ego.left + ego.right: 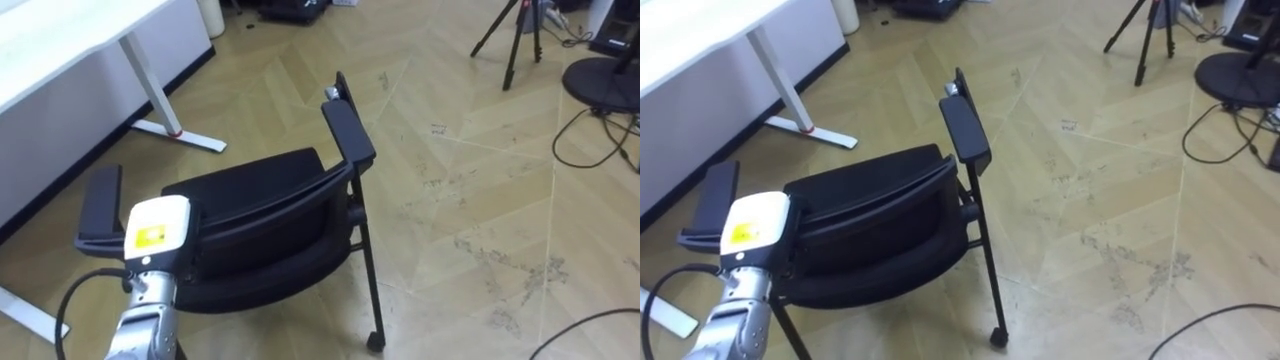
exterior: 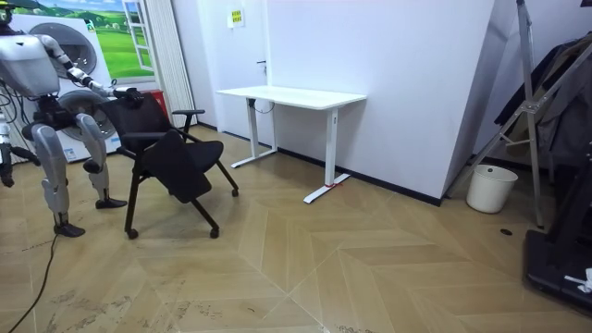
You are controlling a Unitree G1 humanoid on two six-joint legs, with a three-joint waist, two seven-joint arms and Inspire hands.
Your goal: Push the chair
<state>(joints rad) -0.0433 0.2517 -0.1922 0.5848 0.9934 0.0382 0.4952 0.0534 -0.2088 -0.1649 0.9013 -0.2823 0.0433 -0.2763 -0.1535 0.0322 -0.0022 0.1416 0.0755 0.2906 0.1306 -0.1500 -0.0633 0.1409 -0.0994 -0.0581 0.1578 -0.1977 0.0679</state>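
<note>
- Evidently the push was at an early stage: the black chair (image 1: 260,215) stood on the wooden floor well apart from the white desk (image 1: 60,30), with open floor between them.
- In the room view the robot stood upright behind the chair's backrest, at the room view's left, facing the desk.
- Its left hand (image 1: 155,240) was up against the top of the backrest, between the two armrests. How the hand was set on the backrest was hidden by the chair, so whether it gripped the rail or only pressed on it could not be told.
- Its right hand (image 2: 6,173) hung low at its side by the room view's left edge, off the chair; it was fully open.
- The chair stood on its casters, with the seat turned towards the desk.
- Judged from this, contact had been made, but nearly all the travel remained: the chair had yet to be rolled forward to the desk.
- A tripod (image 1: 515,35) stood far off to the robot's right, out of the likely path.
</note>
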